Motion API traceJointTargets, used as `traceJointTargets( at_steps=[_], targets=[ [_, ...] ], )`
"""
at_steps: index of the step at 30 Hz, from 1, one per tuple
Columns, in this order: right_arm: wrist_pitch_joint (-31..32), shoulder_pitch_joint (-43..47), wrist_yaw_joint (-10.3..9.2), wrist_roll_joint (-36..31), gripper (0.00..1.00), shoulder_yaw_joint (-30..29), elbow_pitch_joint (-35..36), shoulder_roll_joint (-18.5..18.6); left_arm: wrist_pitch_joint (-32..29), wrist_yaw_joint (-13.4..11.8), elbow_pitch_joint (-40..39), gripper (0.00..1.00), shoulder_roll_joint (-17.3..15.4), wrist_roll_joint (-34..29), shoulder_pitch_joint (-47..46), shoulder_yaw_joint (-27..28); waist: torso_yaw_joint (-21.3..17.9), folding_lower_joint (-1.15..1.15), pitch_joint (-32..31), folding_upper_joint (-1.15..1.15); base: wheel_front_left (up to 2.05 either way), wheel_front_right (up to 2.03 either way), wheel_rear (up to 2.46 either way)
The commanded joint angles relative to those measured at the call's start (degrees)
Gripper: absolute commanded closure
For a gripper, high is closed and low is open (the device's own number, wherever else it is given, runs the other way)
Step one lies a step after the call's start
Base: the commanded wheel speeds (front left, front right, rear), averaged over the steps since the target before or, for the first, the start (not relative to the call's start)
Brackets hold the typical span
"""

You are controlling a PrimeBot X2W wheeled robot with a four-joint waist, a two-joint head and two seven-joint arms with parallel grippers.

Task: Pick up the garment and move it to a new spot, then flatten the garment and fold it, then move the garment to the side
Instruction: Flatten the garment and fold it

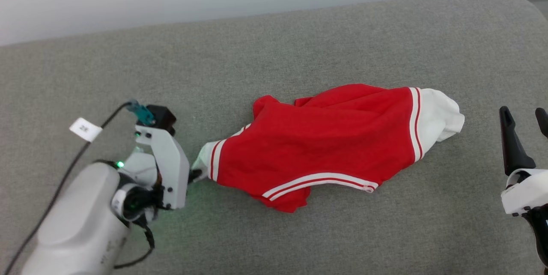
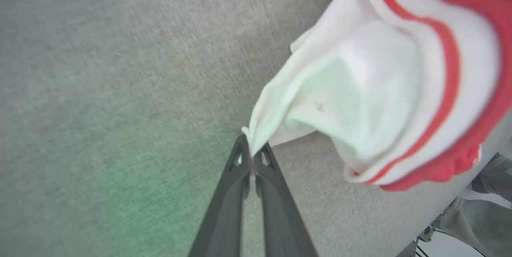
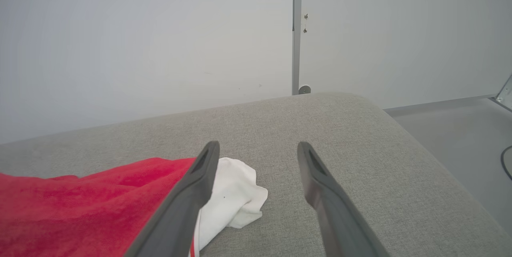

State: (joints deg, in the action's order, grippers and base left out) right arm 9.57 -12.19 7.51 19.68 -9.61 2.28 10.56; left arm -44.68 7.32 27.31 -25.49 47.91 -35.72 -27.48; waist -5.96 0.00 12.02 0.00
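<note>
One white garment (image 1: 317, 142) cuff pinched in left pincer (image 2: 251, 153), forearm angled low, right pincer (image 3: 259, 149) spread, held apart

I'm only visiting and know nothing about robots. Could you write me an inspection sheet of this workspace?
Surface: grey fabric cushion.
Job's things: red top, lying crumpled.
Clutter: nothing seen.
Grippers: left gripper shut on a white sleeve end; right gripper open, holding nothing, beside the other sleeve.
Cables: black cable with a white tag along the left arm.
Surroundings: pale wall; a person's trouser leg past the cushion's edge.
</note>
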Motion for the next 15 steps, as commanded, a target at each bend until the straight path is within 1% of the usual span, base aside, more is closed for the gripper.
traceJointTargets(
  at_steps=[1, 4, 7, 10, 12, 15],
  targets=[
    [-0.19, 0.09, -0.04, -0.07, 0.0, -0.2, 0.17, -0.11, 0.58, 0.14, -0.03, 1.0, -0.65, -0.12, -0.98, 0.02, 0.05, 0.0, -0.06, 0.0, 0.0, 0.0, 0.0],
    [-0.27, 0.5, -0.04, -0.13, 0.0, -0.58, 0.17, -0.17, 2.1, 0.22, -1.34, 1.0, -2.24, -0.51, -2.1, -1.42, 0.34, 0.0, -0.37, 0.0, 0.0, 0.0, 0.0],
    [-0.32, 1.23, -0.04, -0.16, 0.0, -0.93, 0.1, -0.38, 4.07, 0.19, -3.13, 1.0, -4.82, -0.24, -3.11, -2.12, 0.82, 0.0, -0.95, 0.0, 0.0, 0.0, 0.0],
    [-0.3, 1.47, -0.04, -0.54, 0.0, -1.11, 0.2, -0.61, 6.34, 0.2, -5.68, 1.0, -7.9, -0.45, -3.59, -3.09, 1.37, 0.0, -1.39, 0.0, 0.0, 0.0, 0.0],
    [-0.29, 1.86, -0.04, -0.65, 0.0, -1.13, 0.21, -0.64, 8.36, 0.21, -7.66, 1.0, -10.76, -1.07, -3.57, -4.25, 1.77, 0.0, -1.59, 0.0, 0.0, 0.0, 0.0],
    [-0.36, 2.42, -0.04, -0.53, 0.0, -1.33, 0.13, -0.74, 10.58, 0.18, -9.63, 1.0, -14.05, -1.52, -3.45, -5.21, 2.49, 0.0, -1.87, 0.0, 0.0, 0.0, 0.0]
  ],
)
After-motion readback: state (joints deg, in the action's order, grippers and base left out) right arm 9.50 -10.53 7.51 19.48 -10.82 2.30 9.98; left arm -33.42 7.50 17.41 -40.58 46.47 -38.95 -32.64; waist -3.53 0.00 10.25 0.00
